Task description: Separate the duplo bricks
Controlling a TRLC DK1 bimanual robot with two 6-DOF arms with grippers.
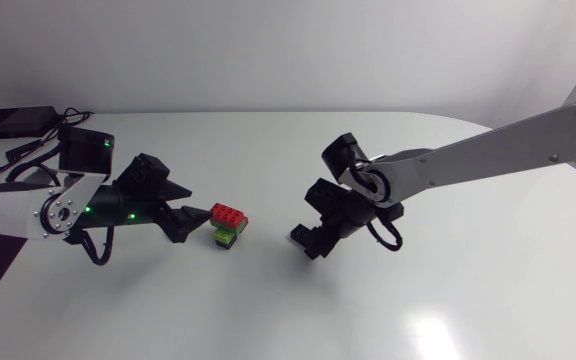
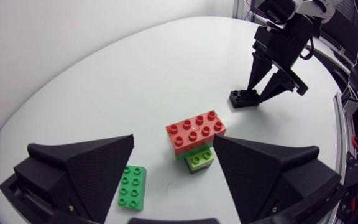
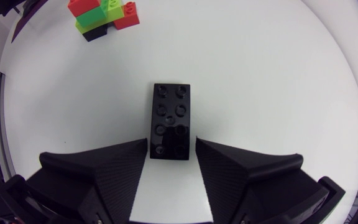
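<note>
Lying flat on the table (image 1: 298,310), the black brick (image 3: 169,118) has its near end between the fingers of the right gripper (image 3: 172,142), which stand apart, one at each side. The left gripper (image 2: 174,142) is wide open just before the stack (image 2: 194,132), red brick on top, green ones below. A single green brick (image 2: 132,185) lies by one finger.

Red-green brick stack (image 2: 194,134), loose green brick (image 2: 132,186) nearby, black brick (image 3: 171,121) apart
</note>
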